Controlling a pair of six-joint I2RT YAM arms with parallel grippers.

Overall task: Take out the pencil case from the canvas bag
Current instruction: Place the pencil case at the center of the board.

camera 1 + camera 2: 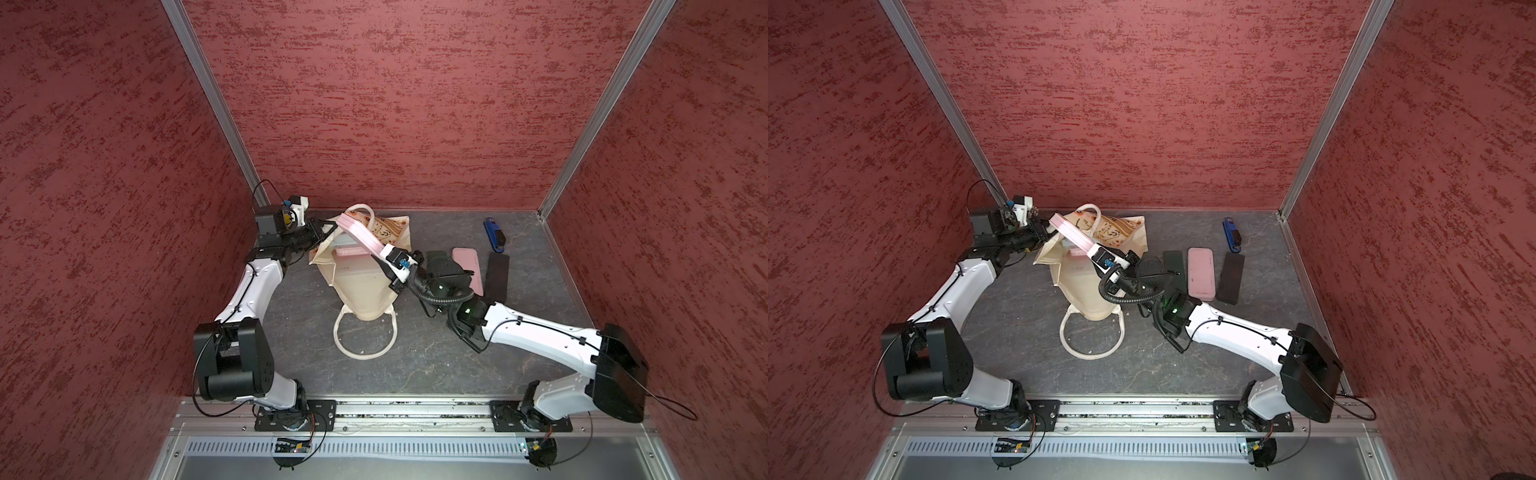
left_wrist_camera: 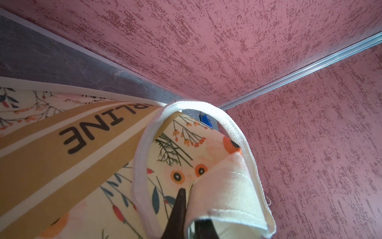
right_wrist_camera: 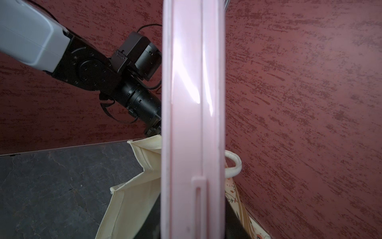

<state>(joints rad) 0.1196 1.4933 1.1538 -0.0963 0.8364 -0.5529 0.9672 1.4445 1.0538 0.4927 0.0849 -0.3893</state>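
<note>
Pencil case [image 1: 362,235]: long, pink, smooth hard shell. It is raised at a slant above the canvas bag [image 1: 357,286], and looks out of the mouth in both top views. The right gripper [image 1: 386,251] is clamped on one end only. The free end sits just beside the left gripper [image 1: 325,228] in both top views; the height gap cannot be told.

The bag lies toward the far left corner of the tabletop, printed face toward the far edge. The far handle [image 1: 360,206] stands up behind the case and the near handle [image 1: 365,355] lies flat toward the near edge. The left gripper is pinched shut on a fold of the cream rim, propping the mouth. A second pink piece [image 1: 345,251] shows inside the mouth; what it is cannot be told.

Risks, as judged:
- End-only hold on a glossy shell. A quick swing could lever the case round in the jaws or let it slip back onto the bag.
- The free end could knock the left gripper or snag the far handle if it is drawn out low.
- The rim pinch is on thin cloth. A tug from the case could pull it free and collapse the mouth.
- The right side of the tabletop is crowded: a pink flat box [image 1: 1201,274], a black slab [image 1: 1231,277] and a blue stapler [image 1: 1231,235]. A careless set-down lands on them.
</note>
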